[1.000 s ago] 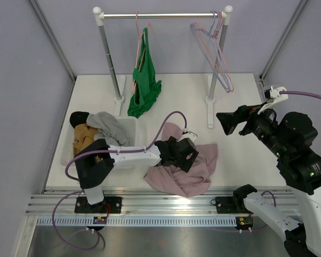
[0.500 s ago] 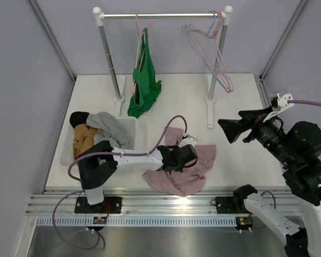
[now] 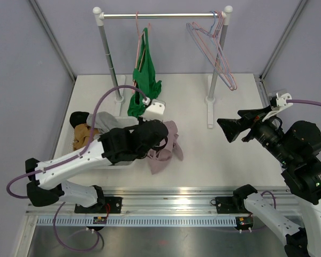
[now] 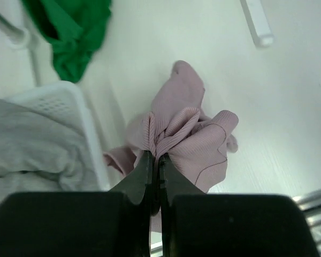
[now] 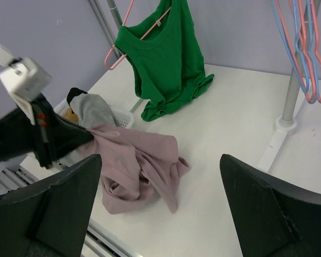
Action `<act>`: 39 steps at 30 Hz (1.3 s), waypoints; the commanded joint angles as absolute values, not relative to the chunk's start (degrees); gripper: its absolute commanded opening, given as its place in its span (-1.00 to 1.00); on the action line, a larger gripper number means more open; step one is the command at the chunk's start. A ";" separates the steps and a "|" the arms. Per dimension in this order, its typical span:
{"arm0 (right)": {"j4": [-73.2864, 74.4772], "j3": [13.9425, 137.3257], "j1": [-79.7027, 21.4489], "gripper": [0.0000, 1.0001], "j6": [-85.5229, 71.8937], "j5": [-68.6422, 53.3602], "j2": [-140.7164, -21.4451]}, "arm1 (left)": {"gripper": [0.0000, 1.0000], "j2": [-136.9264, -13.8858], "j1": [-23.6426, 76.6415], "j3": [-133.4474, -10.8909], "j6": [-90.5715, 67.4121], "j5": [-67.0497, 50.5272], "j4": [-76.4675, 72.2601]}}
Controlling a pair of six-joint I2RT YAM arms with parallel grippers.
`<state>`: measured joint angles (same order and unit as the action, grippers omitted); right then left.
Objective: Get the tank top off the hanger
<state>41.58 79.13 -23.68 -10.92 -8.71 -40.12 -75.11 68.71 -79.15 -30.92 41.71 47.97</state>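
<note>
A green tank top (image 3: 144,88) hangs on a pink hanger (image 3: 138,40) at the left part of the rail, its hem bunched on the table; the right wrist view shows the tank top (image 5: 168,59) and hanger (image 5: 122,47) too. My left gripper (image 3: 159,140) is lower and nearer, apart from the tank top. It is shut on a fold of a pink garment (image 4: 190,136), with the gripper (image 4: 154,158) pinching the cloth above the table. My right gripper (image 3: 230,124) hovers open at the right, nothing between its fingers (image 5: 69,187).
A white basket (image 3: 131,125) with grey, tan and dark clothes stands at the left, just beside the lifted pink garment (image 3: 166,152). Several bare hangers (image 3: 219,51) hang at the rail's right end. The rack's feet (image 3: 210,112) stand on the table.
My left gripper has shut on the pink garment and pulled it up and left, toward the basket. The cloth is now bunched instead of spread. The right arm has barely shifted.
</note>
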 commanded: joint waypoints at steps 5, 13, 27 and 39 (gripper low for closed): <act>38.41 79.81 -23.82 0.99 -11.34 -9.93 -40.08 | -1.00 -68.21 64.43 -96.99 -24.37 56.77 60.28; 37.44 79.54 -23.82 0.99 -12.04 -10.72 -40.08 | -1.00 -66.80 51.36 -108.29 -15.65 54.86 61.61; 33.93 79.10 -23.82 0.99 -12.39 -13.09 -42.10 | -1.00 -64.24 18.49 -85.26 -14.59 28.59 55.20; 26.90 76.11 -23.82 0.99 -14.85 -19.77 -48.69 | -1.00 -95.97 16.52 -69.17 -17.14 12.31 58.28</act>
<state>31.27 75.88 -23.68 -13.63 -16.25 -46.68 -95.20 16.56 -71.37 -16.16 17.50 55.92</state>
